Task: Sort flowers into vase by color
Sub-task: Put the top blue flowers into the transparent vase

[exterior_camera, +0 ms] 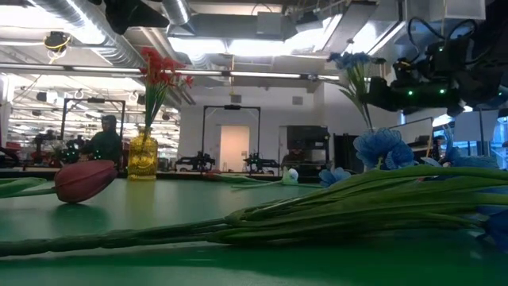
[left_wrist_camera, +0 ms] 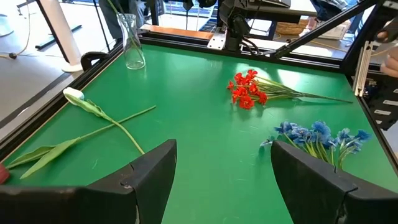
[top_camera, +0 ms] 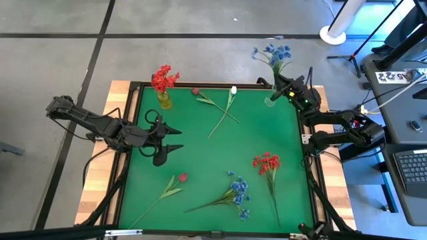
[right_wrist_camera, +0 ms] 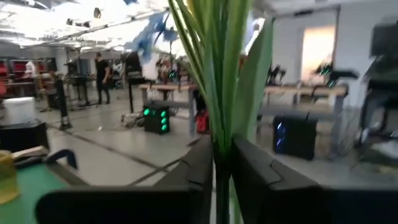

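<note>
Right gripper point(right_wrist_camera: 222, 180) at the green counter's point(top_camera: 220, 153) far right corner, pinched on the green stems of a blue blossom cluster point(top_camera: 275, 55) standing in a clear glass vase point(top_camera: 270, 101). Left gripper point(top_camera: 175, 138) spread wide, hovering over the left side. Red blossom cluster point(top_camera: 163, 79) upright in a yellow glass vase point(top_camera: 164, 101). Remaining long-stemmed flowers point(top_camera: 233, 195) lying flat.

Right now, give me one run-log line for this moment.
right gripper: closed around blue flower stems at clear vase | left gripper: open, waiting over mat | yellow vase: red flowers in
</note>
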Robot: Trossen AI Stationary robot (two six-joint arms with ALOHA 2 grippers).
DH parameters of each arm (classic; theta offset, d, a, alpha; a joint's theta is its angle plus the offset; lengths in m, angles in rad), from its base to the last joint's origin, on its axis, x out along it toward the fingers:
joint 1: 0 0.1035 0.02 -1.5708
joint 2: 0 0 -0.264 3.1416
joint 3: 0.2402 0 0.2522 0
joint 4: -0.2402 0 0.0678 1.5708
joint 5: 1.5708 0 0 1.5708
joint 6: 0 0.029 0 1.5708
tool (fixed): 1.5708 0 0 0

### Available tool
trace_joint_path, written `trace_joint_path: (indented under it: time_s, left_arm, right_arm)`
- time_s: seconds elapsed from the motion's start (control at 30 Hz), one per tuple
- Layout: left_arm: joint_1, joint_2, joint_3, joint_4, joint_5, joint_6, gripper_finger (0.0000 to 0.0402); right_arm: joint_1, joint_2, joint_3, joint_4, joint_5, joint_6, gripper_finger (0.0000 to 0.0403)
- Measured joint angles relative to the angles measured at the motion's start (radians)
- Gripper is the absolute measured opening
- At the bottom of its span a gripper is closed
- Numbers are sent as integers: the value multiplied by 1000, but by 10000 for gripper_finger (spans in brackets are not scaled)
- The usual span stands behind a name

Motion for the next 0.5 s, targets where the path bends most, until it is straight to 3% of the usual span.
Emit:
trace_joint_path:
  time_s: [0.23, 0.5]
  left_arm:
    - [0, 0, 0, -8, 0, -25, 255]
    - [0, 0, 0, -37, 1, -53, 255]
  right_arm:
    - [0, -35, 0, -83, -27, 72, 112]
    - [0, -115, 0, -174, -154, 152, 183]
